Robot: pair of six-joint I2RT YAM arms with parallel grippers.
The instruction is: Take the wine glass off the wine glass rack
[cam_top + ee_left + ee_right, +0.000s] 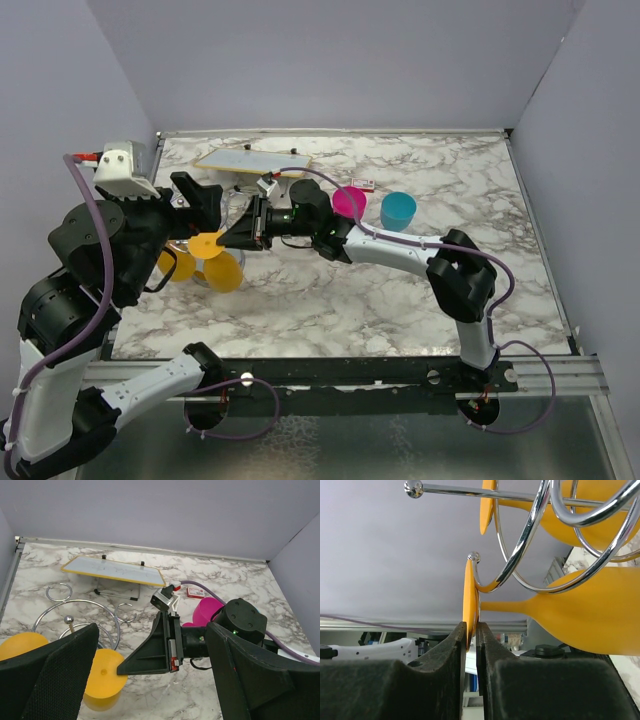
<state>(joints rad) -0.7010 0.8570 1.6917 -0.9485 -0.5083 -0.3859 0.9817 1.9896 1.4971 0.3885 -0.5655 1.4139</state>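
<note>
The right gripper [471,630] is clamped on the thin foot of the orange wine glass [580,615], whose stem sits in a chrome hook of the wine glass rack [520,550], left of centre in the top view. Pinching the foot likely lets the stem slide out the hook's open end. The left gripper [200,203] hovers alongside, jaws spread wide and empty.

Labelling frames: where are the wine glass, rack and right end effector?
wine glass [580,624], right wrist view, on its bowl.
rack [413,488], right wrist view, on a wire's ball tip.
right end effector [471,634], right wrist view, between its fingertips.
</note>
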